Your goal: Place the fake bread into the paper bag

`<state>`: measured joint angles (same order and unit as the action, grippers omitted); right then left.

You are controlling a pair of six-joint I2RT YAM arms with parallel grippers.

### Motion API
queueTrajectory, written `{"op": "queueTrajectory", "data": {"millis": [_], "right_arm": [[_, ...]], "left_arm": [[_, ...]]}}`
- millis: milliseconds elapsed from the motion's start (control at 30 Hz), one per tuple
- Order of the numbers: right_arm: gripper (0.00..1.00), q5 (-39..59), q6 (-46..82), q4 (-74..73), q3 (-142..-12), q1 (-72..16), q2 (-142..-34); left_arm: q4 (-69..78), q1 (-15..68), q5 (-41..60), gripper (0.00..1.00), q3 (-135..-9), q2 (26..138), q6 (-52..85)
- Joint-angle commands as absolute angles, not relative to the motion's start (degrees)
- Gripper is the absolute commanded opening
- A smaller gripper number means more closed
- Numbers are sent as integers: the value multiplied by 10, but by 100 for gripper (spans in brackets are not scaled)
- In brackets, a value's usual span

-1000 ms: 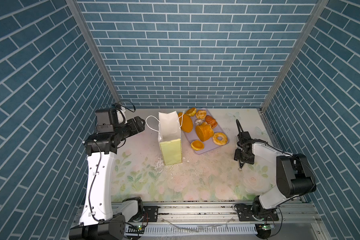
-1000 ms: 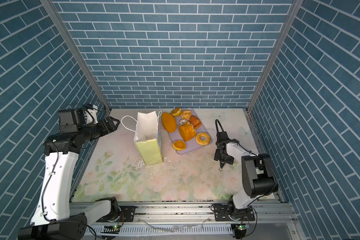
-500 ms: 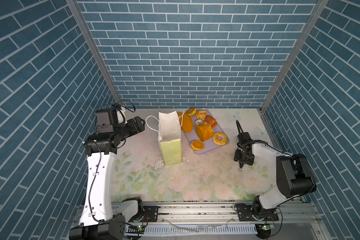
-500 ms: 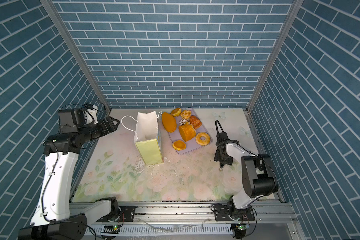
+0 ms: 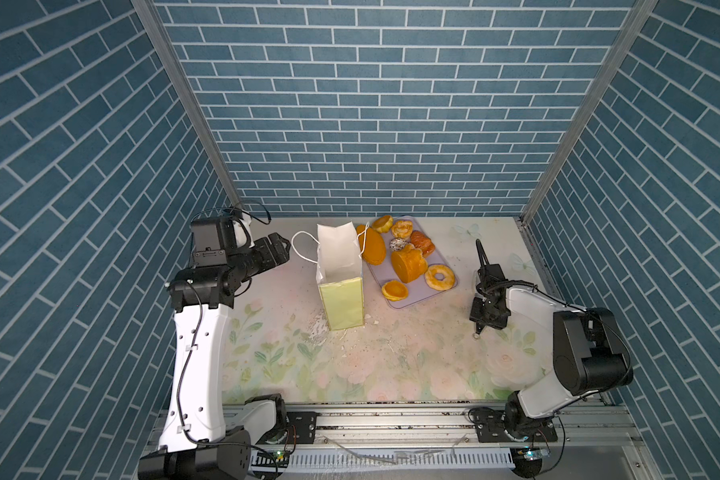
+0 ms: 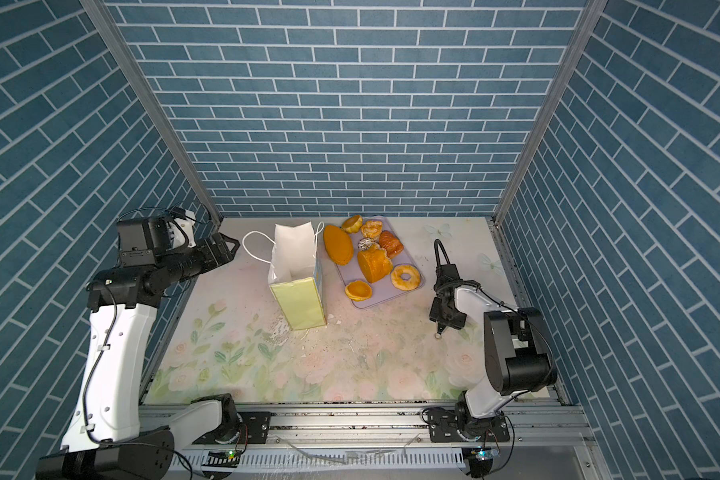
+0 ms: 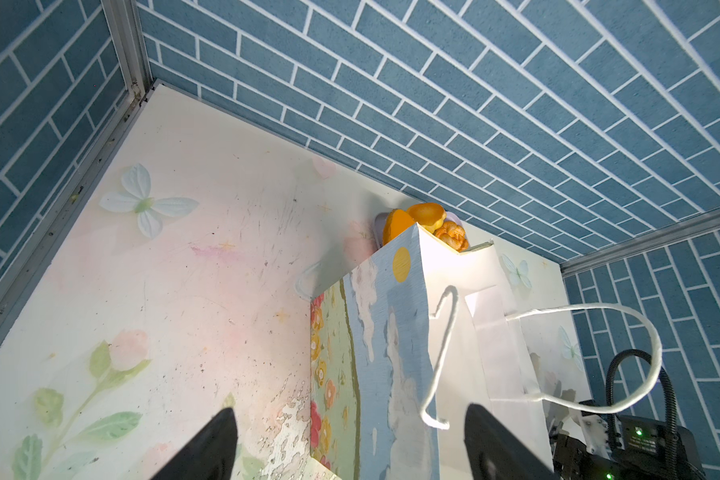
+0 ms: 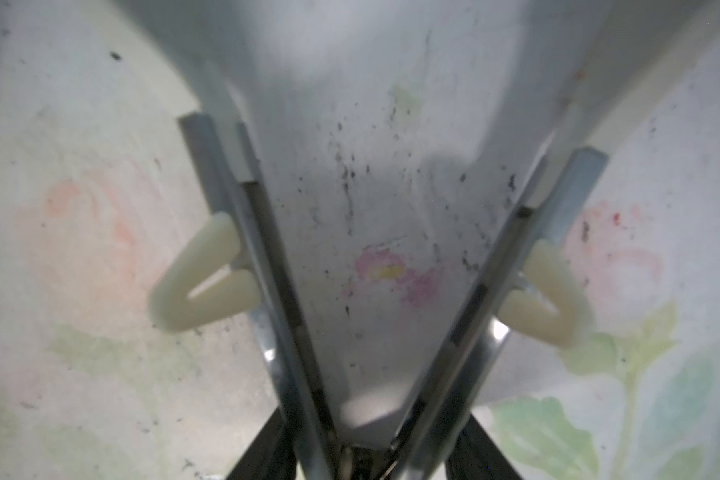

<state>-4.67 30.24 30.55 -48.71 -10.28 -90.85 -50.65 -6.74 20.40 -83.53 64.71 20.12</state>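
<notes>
Fake bread [image 5: 408,262]: I see it lying on the purple tray [image 5: 412,302], outside the bag. It is at the back of the flowery table [image 5: 391,374], a bit right of the middle.

Bread pieces: I count eight.
- The long oval loaf [image 5: 373,245] is on the side next to the bag.
- The thick round loaf [image 5: 409,266] is in the middle.
- The ring doughnut [image 5: 439,277] is at the near right corner.
- One small bun [image 5: 394,289] is at the near edge.
- The croissant [image 5: 422,243], the speckled ball [image 5: 398,244] and two more buns [image 5: 382,223] sit at the back.

Paper bag [image 5: 341,303]: It stands upright with its mouth open, just left of the tray. Its yellow-green narrow side faces me and the inside is white. The long loaf is just beside it. One white cord handle [image 5: 304,251] hangs out to the left.

Left gripper [image 5: 282,249]: It is up in the air, left of the bag, and points at it. Its fingers [image 7: 208,449] are spread wide and have nothing in them. In the left wrist view I see the bag's sky-painted face and a cord loop past the two black fingers. It is near the handle but I see no touch.

Right gripper [image 5: 485,320]: It is on the right side of the table, well apart from the tray, and points down. Its black fingers [image 8: 262,449] grip the metal tongs [image 8: 267,257].

Tongs: In the right wrist view the two arms stand apart in a V, with a cream clip [image 8: 208,278] on the outside of each arm. In both top views the tip is down by the table. I cannot tell if it touches.
</notes>
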Motion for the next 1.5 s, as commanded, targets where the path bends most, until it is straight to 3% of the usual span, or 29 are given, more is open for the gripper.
{"op": "queueTrajectory", "data": {"millis": [0, 433, 1000, 1233, 1467], "right_arm": [[47, -53, 310, 315, -474, -99, -920], [44, -129, 244, 468, -610, -101, -821], [44, -141, 203, 547, -726, -105, -794], [44, -72, 116, 559, -794, -139, -765], [44, -29, 44, 586, -879, -231, -796]], "left_arm": [[-512, -68, 199, 87, -840, 644, 195], [-510, -68, 195, 87, -841, 639, 195], [-510, -67, 191, 87, -841, 635, 195], [-524, -67, 172, 87, -861, 633, 185], [-529, -64, 158, 87, -870, 629, 183]]}}
